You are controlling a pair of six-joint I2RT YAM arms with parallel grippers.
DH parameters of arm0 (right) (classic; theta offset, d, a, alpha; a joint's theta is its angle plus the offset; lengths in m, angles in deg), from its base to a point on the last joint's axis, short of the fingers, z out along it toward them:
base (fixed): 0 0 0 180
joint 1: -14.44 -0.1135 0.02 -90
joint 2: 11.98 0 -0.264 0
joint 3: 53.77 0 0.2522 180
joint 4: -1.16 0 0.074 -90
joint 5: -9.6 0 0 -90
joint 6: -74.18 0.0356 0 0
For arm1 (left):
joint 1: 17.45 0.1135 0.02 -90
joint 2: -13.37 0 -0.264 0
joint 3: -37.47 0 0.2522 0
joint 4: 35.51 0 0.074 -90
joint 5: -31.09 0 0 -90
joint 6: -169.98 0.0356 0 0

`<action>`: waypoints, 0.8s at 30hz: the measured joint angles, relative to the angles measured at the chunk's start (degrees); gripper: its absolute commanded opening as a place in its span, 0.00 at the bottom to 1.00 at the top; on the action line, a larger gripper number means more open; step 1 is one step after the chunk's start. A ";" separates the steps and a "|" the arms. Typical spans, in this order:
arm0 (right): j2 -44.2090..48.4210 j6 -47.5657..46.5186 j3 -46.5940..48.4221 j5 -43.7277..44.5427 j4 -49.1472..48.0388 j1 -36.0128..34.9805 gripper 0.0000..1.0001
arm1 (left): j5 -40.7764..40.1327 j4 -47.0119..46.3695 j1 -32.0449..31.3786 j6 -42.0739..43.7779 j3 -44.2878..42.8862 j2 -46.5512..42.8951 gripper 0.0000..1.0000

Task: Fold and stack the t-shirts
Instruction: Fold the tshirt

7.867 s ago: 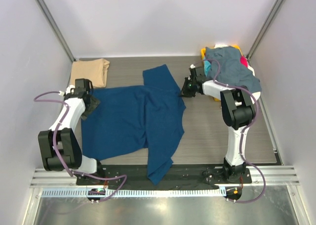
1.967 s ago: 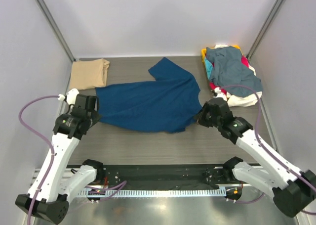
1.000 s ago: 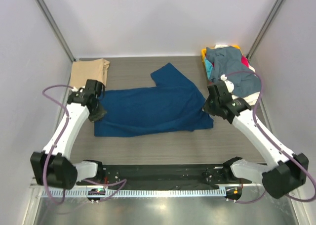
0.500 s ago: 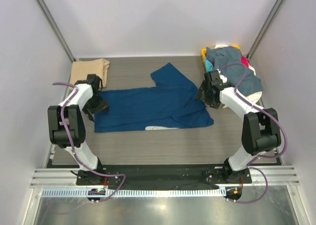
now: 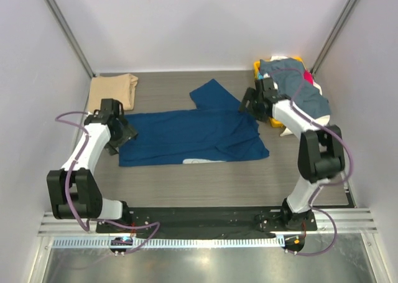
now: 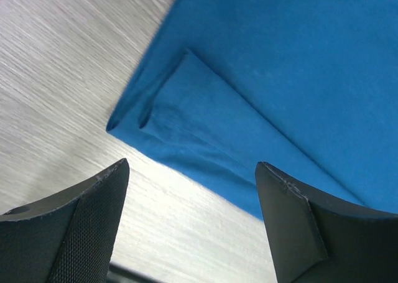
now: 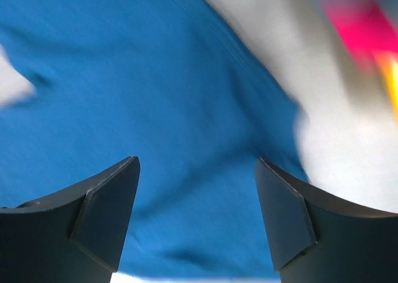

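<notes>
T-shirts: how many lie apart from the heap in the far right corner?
2. The navy blue t-shirt lies flat in the middle of the table; the tan t-shirt lies folded in the far left corner. More could be hidden inside the heap.

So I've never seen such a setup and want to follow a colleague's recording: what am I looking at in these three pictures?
Two robot arms, bolted at the table's near edge. The wide picture looks down from above and behind them; the other two come from a camera on each wrist, the dark wedges being that arm's own fingers. On the table lie a partly folded navy t-shirt, a folded tan t-shirt far left, and a pile of t-shirts far right. The left end effector is open over the navy shirt's left edge; the right end effector is open over its right side. Neither holds anything.
</notes>
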 measured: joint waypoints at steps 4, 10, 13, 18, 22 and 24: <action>-12.68 -2.89 14.97 -2.97 -0.94 0.00 0.80 | 0.81 3.96 -0.31 4.55 -4.22 -2.86 0.88; -34.36 -6.88 43.98 -4.33 -0.70 -0.04 0.81 | -0.61 8.24 -0.31 10.56 -7.08 -15.78 0.89; -45.72 -7.85 58.75 -4.83 0.39 -0.15 0.83 | -1.18 8.83 -0.31 12.22 -6.49 -18.93 0.88; -58.75 -8.68 73.90 -5.01 1.51 -0.94 0.87 | -1.51 9.07 -0.31 13.38 -3.04 -20.83 0.90; -61.13 -8.83 77.37 -5.38 -0.02 -1.99 0.88 | -1.62 8.79 -0.31 13.44 -1.75 -23.21 0.90; -61.88 -8.76 78.27 -5.70 -0.79 -2.62 0.86 | -1.64 8.63 -0.31 13.46 -1.75 -23.87 0.90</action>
